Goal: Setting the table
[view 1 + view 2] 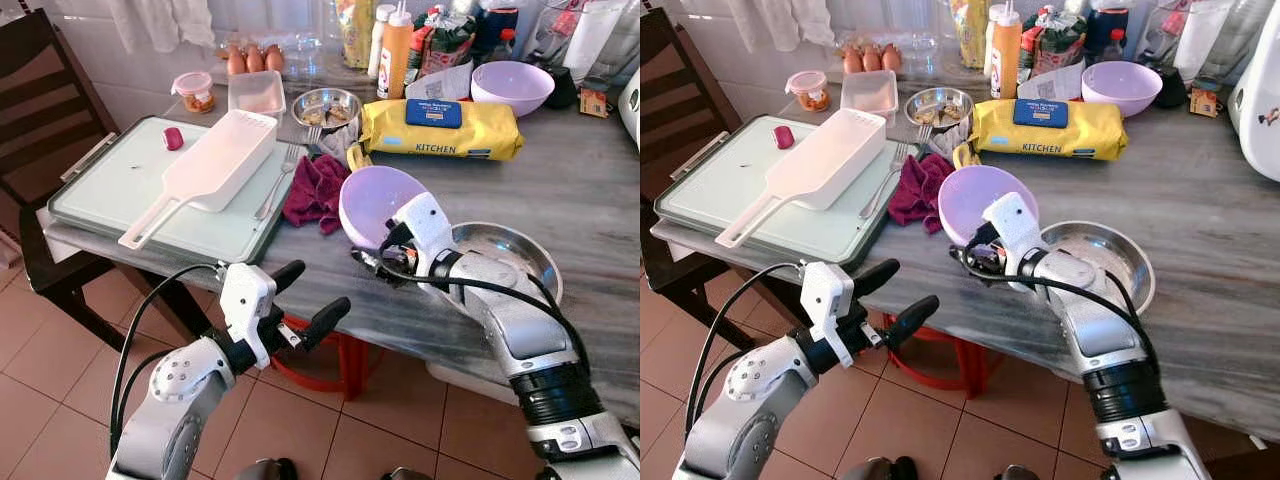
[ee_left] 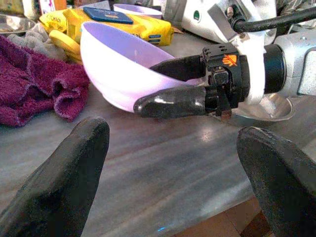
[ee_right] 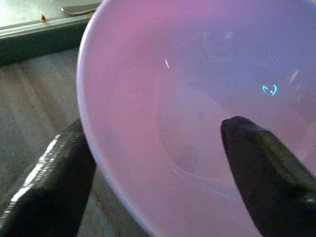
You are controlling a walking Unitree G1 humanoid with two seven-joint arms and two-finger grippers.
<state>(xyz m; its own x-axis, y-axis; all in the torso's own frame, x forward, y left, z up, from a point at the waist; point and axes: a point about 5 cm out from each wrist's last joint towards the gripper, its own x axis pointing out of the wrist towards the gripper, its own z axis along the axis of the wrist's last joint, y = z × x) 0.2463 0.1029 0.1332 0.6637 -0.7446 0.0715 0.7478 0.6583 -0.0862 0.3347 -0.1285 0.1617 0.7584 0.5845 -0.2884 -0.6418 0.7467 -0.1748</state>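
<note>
Open right gripper [image 1: 372, 240] straddles the rim of a lilac plastic bowl [image 1: 375, 200], one finger inside [image 3: 261, 163], one outside the wall; bowl empty, tilted, its mouth toward the camera. Bowl sits on the grey marble table [image 1: 590, 190], just beside a maroon cloth [image 1: 316, 190] and touching or nearly touching an empty steel plate [image 1: 520, 255] behind the right wrist. Right forearm angles up across the table edge.

Left gripper [image 1: 305, 300] hangs off the table edge below the bowl, fingers spread wide, holding nothing; forearm bent upward from the floor side.

Beyond the bowl: a yellow wipes pack [image 1: 440, 130] reading "KITCHEN", a second lilac bowl [image 1: 511, 86], empty as far as visible, and a small steel bowl [image 1: 325, 105] with unclear contents. Left of the cloth, a pale green tray [image 1: 110, 190] carries a white long-handled container [image 1: 205, 170], a fork [image 1: 278, 180] and a small red item [image 1: 173, 138]. Further back, eggs [image 1: 254, 59], a lidded jar [image 1: 193, 91], a clear tub [image 1: 257, 92].
</note>
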